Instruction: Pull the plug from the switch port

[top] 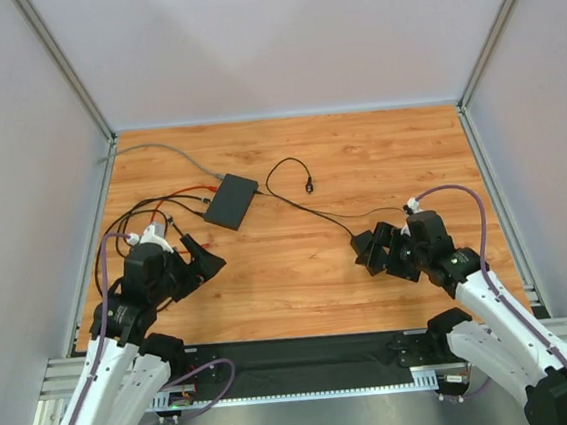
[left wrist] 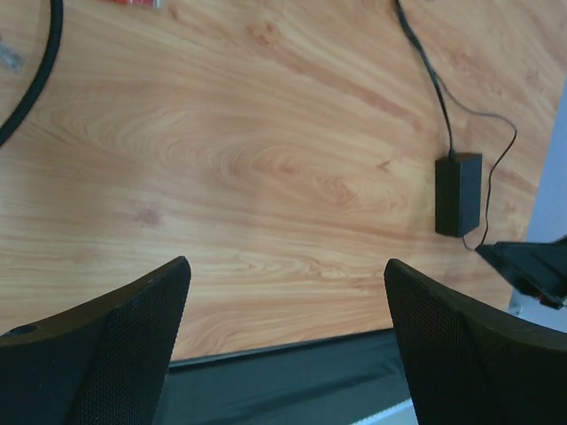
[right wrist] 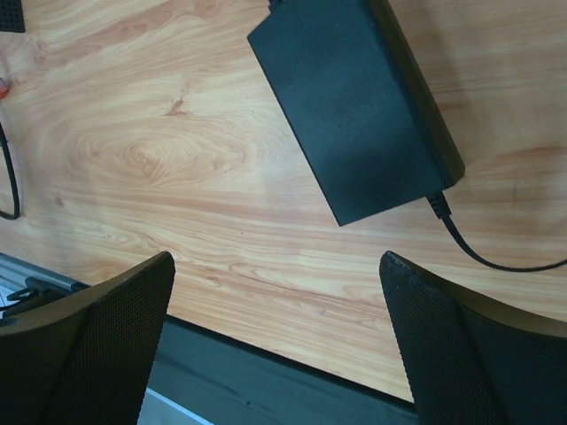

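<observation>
Your left hand point(top: 193, 248) and right hand point(top: 372, 250) gape wide, empty; switch point(top: 230, 202) lies left of table point(top: 378, 153) centre toward far edge, probably light and slidey, so pin it and pinch the stiff plug point(top: 208, 202).

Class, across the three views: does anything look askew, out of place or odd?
The switch lies askew to the table edges, with red, black and grey cables tangled beside it. A thin black lead loops nearby, its free end lying on the wood, plugged into nothing. Nothing looks spilled or broken.

White arms point(top: 108, 388), black claws point(top: 200, 259) point(top: 369, 252), purple cables point(top: 459, 189).
</observation>
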{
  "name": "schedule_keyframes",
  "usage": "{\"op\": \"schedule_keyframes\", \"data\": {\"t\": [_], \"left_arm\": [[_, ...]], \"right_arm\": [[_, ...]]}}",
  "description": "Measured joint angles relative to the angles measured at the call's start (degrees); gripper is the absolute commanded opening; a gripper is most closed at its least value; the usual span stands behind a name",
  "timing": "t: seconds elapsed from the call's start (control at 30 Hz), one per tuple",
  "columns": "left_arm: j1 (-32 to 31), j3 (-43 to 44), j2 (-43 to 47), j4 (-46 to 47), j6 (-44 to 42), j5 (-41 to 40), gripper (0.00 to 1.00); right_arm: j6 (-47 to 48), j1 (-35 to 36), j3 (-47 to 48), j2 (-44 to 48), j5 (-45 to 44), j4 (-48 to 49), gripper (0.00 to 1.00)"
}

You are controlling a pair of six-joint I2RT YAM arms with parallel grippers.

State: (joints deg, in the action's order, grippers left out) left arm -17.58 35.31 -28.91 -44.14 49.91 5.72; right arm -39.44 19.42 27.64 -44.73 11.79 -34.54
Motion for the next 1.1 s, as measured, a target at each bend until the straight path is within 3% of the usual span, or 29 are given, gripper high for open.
{"op": "schedule_keyframes", "data": {"t": [0.2, 0.43, 0.7, 0.9, 1.03, 1.1], "left_arm": [[0.0, 0.2, -4.0, -0.8, -1.0, 4.7, 0.93], [0.0, 0.3, -3.8, 4.0, -0.9, 5.8, 0.86], [0.0, 6.0, -14.7, 8.8, -0.8, 0.5, 0.79], [2.9, 8.6, -22.2, 11.1, 0.8, -8.5, 0.75], [8.2, 8.5, -29.0, 16.3, 2.9, -9.7, 0.57], [10.2, 8.7, -33.3, 19.6, 3.5, -9.4, 0.56]], "right_arm": [[1.9, 0.0, 3.0, -6.1, 3.8, 4.3, 1.0], [0.3, 5.6, 4.5, -11.3, 4.8, 19.5, 1.0], [-1.6, 11.7, 16.7, -30.5, 3.7, 34.8, 0.98], [-1.9, 14.1, 27.7, -45.0, 1.7, 41.4, 0.85], [-1.8, 16.5, 35.0, -54.2, -0.5, 45.7, 0.67], [-2.0, 17.6, 39.4, -59.1, -1.1, 48.1, 0.57]]}}
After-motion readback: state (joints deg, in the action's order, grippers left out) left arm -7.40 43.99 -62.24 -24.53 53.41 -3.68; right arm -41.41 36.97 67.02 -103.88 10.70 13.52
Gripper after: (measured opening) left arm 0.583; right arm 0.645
